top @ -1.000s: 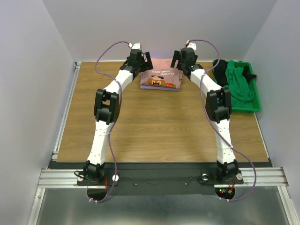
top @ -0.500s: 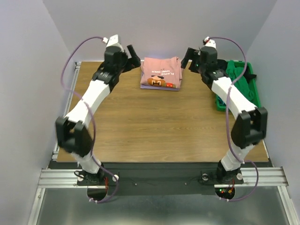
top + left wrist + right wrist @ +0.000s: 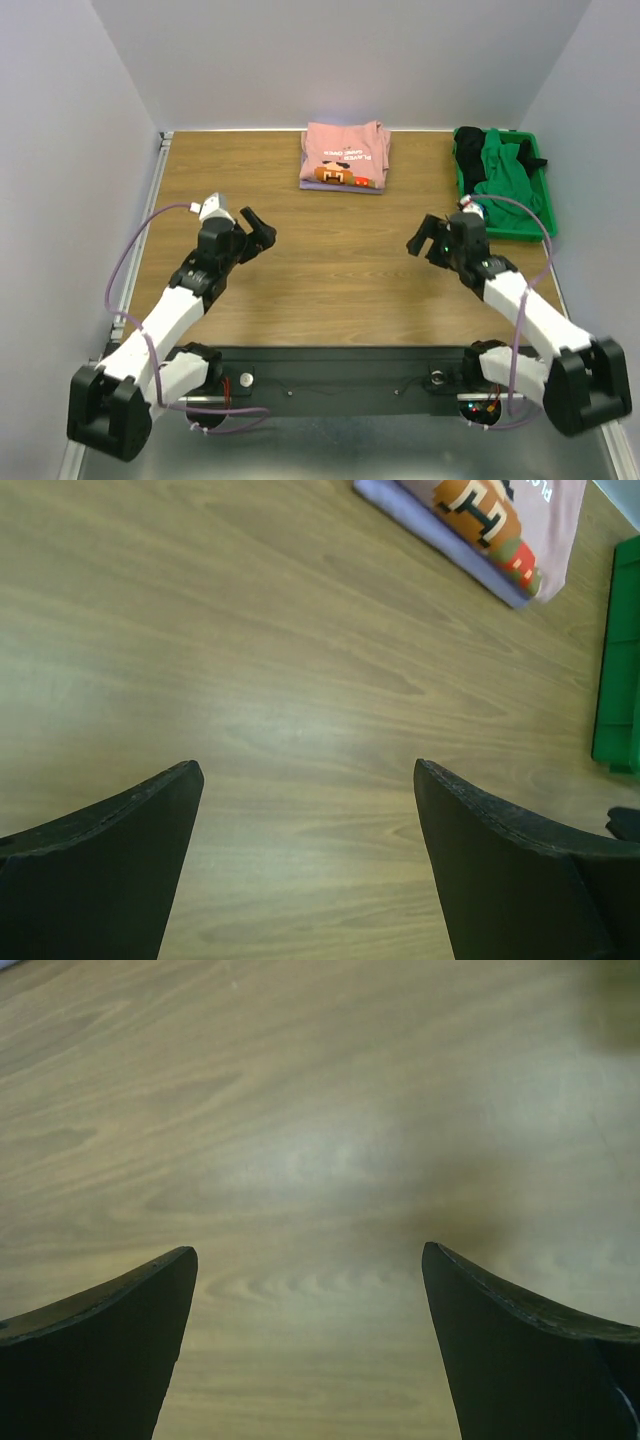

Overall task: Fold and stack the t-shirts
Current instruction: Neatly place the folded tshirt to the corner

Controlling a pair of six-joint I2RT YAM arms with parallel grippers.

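From above, we see the pink t-shirt (image 3: 344,150) folded at the middle of the bench's (image 3: 320,290) far edge, about equally far from both jaws.

Left wrist: it rests on the lavender t-shirt (image 3: 440,533), ahead and to the right of the released left jaws.

Right wrist: the right jaws are parted and empty over bench wood.

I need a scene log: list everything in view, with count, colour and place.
pink t-shirt: one, dusty pink with orange-brown print, folded, far middle of the table, on top of the stack
lavender t-shirt: one, lavender, folded, under the pink one
tray: one, green, far right of the table
green cloth: one, crumpled in the tray
black cloth: one, crumpled in the tray
table: one, brown wood
left gripper: black fingers, open, over bare wood
right gripper: black fingers, open, over bare wood
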